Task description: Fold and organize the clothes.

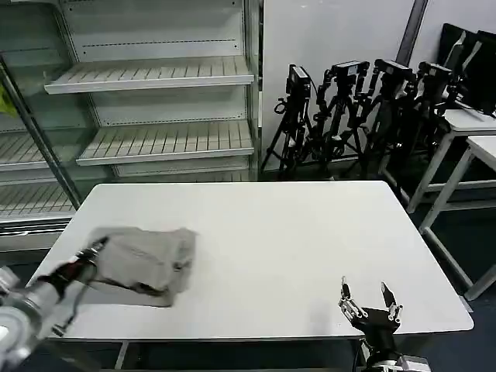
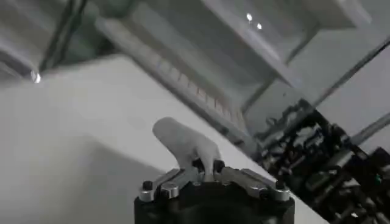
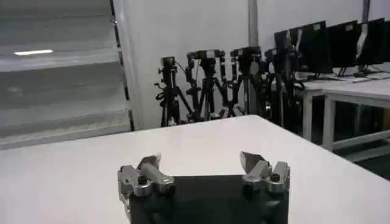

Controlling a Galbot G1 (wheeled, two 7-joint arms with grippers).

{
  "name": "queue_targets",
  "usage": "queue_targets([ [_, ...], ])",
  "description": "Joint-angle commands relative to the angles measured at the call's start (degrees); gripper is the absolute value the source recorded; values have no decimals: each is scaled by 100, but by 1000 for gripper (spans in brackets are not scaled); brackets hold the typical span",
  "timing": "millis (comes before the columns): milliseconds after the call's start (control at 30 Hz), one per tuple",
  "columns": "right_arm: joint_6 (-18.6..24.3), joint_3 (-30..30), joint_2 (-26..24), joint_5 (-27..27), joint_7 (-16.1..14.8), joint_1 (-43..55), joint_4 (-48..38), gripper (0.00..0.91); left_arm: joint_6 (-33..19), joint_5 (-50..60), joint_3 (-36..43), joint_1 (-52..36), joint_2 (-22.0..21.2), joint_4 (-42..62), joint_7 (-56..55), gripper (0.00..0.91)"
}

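Note:
The clothes, a light grey T-shirt, hang bunched from my raised left gripper over the left part of the white table. My left gripper is at the shirt's left edge, shut on a pinch of the cloth. In the left wrist view a tongue of grey T-shirt fabric rises from between the closed left gripper. My right gripper hovers open at the table's front right edge, far from the shirt. The right gripper in its own wrist view holds nothing between its spread fingers.
Behind the table stand white shelves at the back left and a row of black tripods at the back right. More white tables stand to the right. The table's middle and right are bare.

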Motion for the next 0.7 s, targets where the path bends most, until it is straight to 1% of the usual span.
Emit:
queue_targets([
  [33, 47, -77, -4, -19, -6, 18, -3, 907, 13, 892, 145, -101, 768, -1355, -75, 50],
  [67, 55, -52, -4, -22, -6, -24, 38, 907, 12, 1370, 883, -211, 562, -1527, -71, 40],
  [100, 56, -13, -4, -23, -5, -69, 64, 907, 1, 1826, 1494, -339, 353, -1549, -62, 50],
  [133, 59, 22, -3, -26, -5, -108, 90, 907, -39, 2103, 2006, -399, 200, -1520, -51, 40],
  [167, 68, 56, 2, -47, -7, -152, 125, 907, -130, 2988, 2735, -516, -30, -1369, 0, 40],
  [200, 76, 85, 8, -55, -9, -193, 146, 907, -145, 3209, 3084, -580, -213, -1246, 0, 40],
  [233, 79, 132, 23, -62, -7, -244, 180, 907, -155, 3684, 3567, -765, -473, -1063, 5, 50],
  [267, 80, 165, 35, -72, -5, -271, 203, 907, -152, 4034, 4188, -1031, -894, -791, -41, 50],
  [300, 80, 170, 45, -75, -5, -284, 212, 907, -142, 4203, 4515, -1223, -1204, -644, -83, 50],
  [333, 81, 199, 71, -107, -5, -331, 245, 907, -137, 4253, 4704, -1361, -1434, -542, -122, 50],
  [367, 82, 221, 100, -121, -5, -376, 284, 907, -108, 4416, 5019, -1590, -1763, -238, -176, 50],
  [400, 83, 238, 124, -135, -6, -410, 296, 907, -91, 4478, 5145, -1738, -1948, -167, -195, 40],
  [433, 87, 250, 149, -159, -6, -428, 304, 907, -77, 4537, 5330, -1878, -2150, -71, -230, 50],
  [467, 90, 259, 162, -171, -6, -438, 308, 907, -69, 4574, 5582, -2150, -2404, 256, -287, 50],
  [500, 97, 270, 191, -187, -8, -461, 311, 907, -57, 4569, 5689, -2234, -2534, 368, -316, 40],
  [533, 113, 282, 227, -206, -9, -487, 317, 907, -39, 4563, 5778, -2393, -2700, 504, -340, 50],
  [567, 117, 286, 245, -212, -9, -492, 311, 907, -40, 4569, 5925, -2562, -2933, 719, -371, 50],
  [600, 127, 294, 260, -213, -12, -495, 295, 907, -41, 4570, 5971, -2653, -3018, 806, -381, 50],
  [633, 134, 297, 269, -212, -12, -488, 271, 907, -41, 4571, 6052, -2793, -3186, 977, -395, 40],
  [667, 136, 297, 278, -213, -13, -472, 246, 907, -48, 4568, 6125, -2918, -3371, 1244, -430, 50],
  [700, 136, 292, 290, -215, -12, -458, 221, 907, -51, 4568, 6162, -2994, -3449, 1366, -442, 50],
])
